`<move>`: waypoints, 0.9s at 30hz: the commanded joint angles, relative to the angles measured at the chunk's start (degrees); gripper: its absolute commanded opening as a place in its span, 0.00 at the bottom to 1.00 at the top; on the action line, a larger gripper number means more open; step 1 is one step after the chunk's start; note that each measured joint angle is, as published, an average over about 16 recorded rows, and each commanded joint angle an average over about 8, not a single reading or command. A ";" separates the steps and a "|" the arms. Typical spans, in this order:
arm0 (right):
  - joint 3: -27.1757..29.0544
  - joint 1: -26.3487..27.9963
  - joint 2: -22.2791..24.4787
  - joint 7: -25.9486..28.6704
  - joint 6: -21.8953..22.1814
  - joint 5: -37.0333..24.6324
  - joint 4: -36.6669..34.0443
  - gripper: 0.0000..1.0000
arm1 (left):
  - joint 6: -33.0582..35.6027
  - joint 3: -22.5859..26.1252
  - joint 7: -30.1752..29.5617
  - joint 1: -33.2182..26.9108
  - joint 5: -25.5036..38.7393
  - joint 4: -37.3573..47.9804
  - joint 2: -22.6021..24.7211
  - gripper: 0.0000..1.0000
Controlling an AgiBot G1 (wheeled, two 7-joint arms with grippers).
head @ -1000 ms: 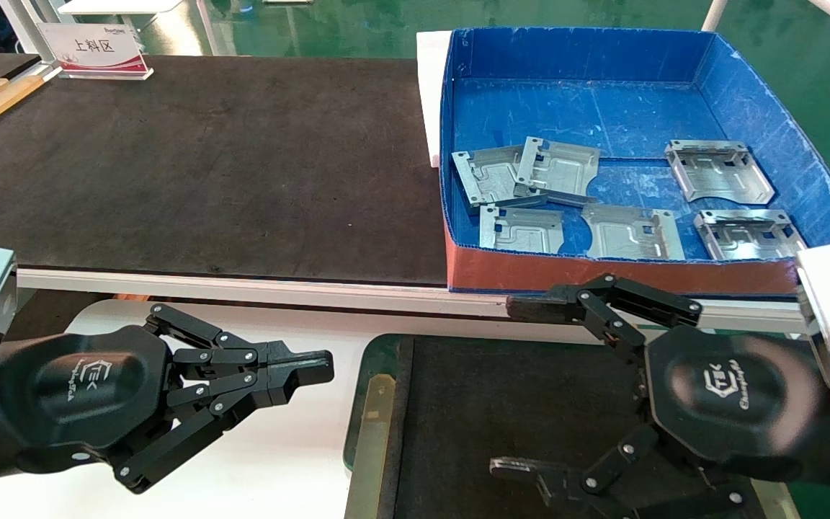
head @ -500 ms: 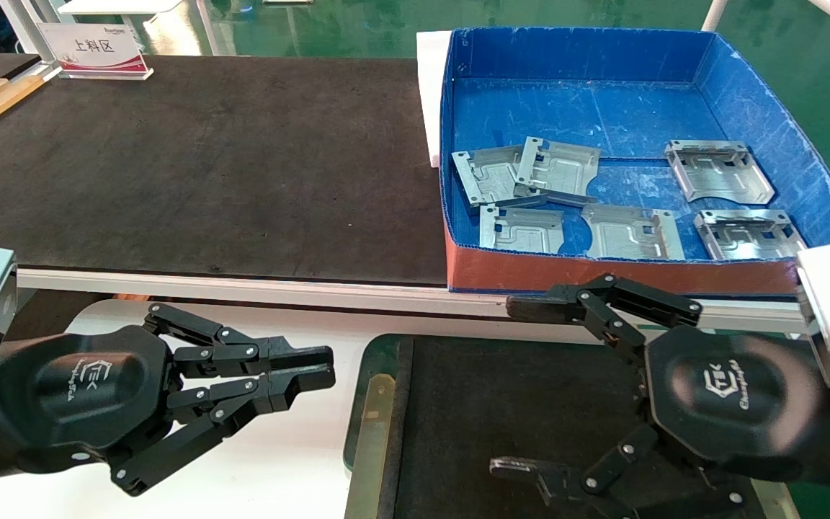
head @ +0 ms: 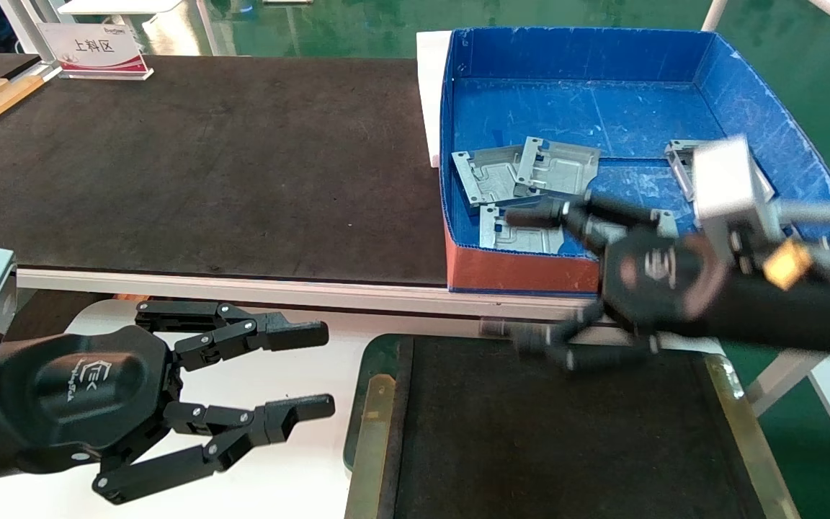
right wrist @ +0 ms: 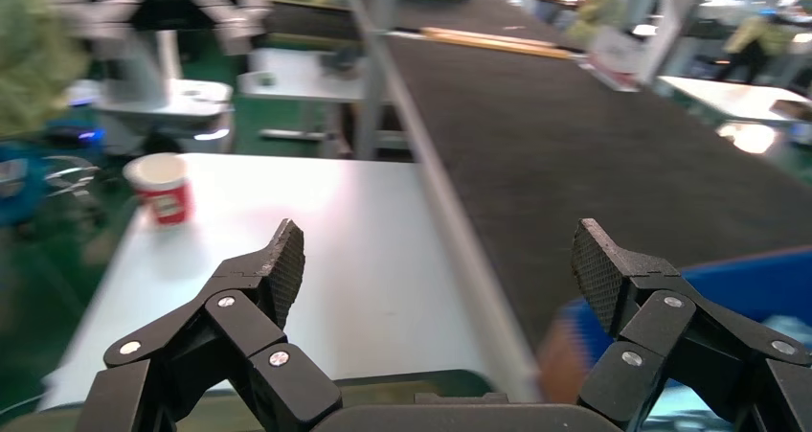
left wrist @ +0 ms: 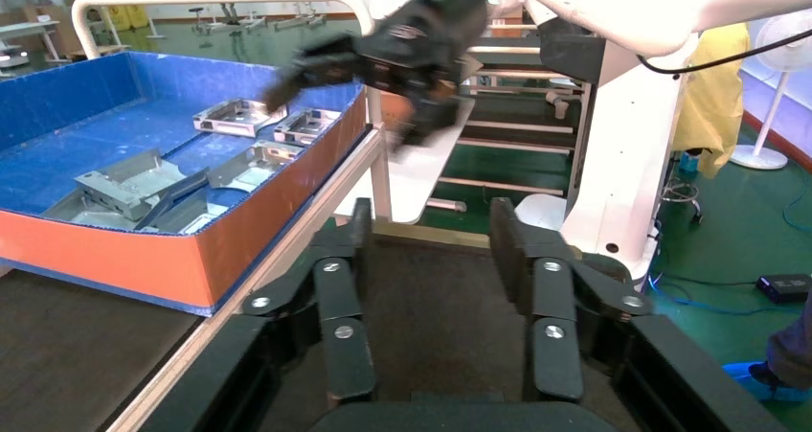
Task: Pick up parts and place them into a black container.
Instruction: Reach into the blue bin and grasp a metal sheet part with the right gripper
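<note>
Several silver-grey parts [head: 558,167] lie in the blue box [head: 588,58]; they also show in the left wrist view [left wrist: 129,178]. The black container [head: 545,447], with a dark green rim and brass side strips, lies empty at the front. My right gripper [head: 512,274] is open and empty. It hovers over the box's red-brown front wall, its upper finger above a near part [head: 519,229]. In the right wrist view its jaws [right wrist: 440,260] stand wide apart. My left gripper [head: 318,371] is open and empty, left of the container, and points at it [left wrist: 431,223].
The wide black tabletop [head: 206,158] stretches left of the blue box, with a sign [head: 94,50] at its far edge. A white surface [head: 292,461] lies under my left gripper. A red cup [right wrist: 163,188] stands on a white table.
My left gripper has opened from shut. My right arm has moved from over the container forward to the blue box's front wall, still open.
</note>
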 commanded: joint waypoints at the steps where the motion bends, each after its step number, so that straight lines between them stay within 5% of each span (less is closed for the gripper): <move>1: -0.73 3.20 -1.79 -1.07 -0.14 -1.79 -4.65 1.00 | 0.00 0.00 0.00 0.00 0.00 0.00 0.00 1.00; 14: -3.08 19.46 -8.28 -12.83 12.83 -13.35 -32.64 1.00 | 0.00 0.00 0.00 0.00 0.00 0.00 0.00 1.00; 27: -2.56 24.68 -13.65 -16.78 27.44 -14.16 -48.59 1.00 | 0.00 0.00 0.00 0.00 0.00 0.00 0.00 1.00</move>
